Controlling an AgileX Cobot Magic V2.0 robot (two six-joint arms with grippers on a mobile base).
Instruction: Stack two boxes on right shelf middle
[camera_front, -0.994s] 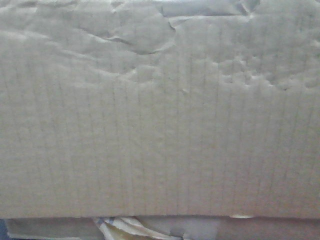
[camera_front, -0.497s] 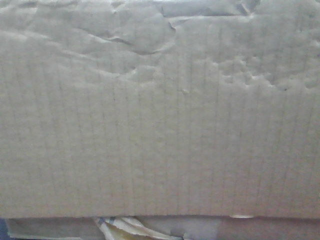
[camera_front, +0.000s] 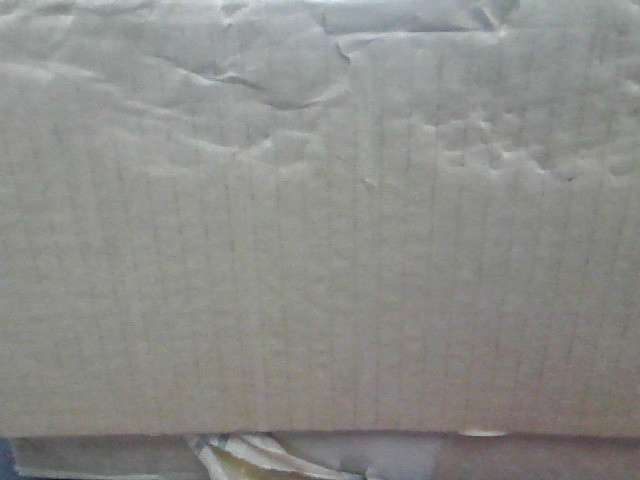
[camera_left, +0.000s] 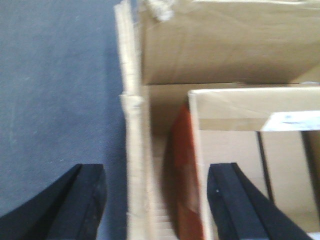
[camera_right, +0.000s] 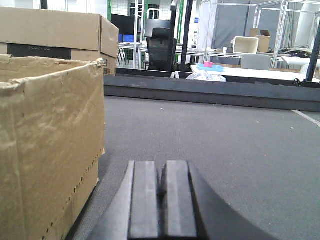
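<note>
Over the grey table (camera_left: 55, 100), the left gripper (camera_left: 156, 210) gapes astride the box (camera_left: 132, 165) wall. The right gripper (camera_right: 162, 200) is pressed together, empty. Pinched thin cardboard may buckle.

box (camera_front: 320, 250): brown, ribbed | surface (camera_right: 225, 135): dark grey | left end effector (camera_left: 156, 172): black

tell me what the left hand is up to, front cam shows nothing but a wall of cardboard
observer: the left hand is open, one finger on each side of the side wall of an open box.
operator: anything inside that box
observer: a smaller carton and a reddish thing beside it; I cannot tell what that is.
operator: and the right hand
observer: the right hand is shut on nothing, next to a torn-rimmed box, with the grey surface ahead.
</note>
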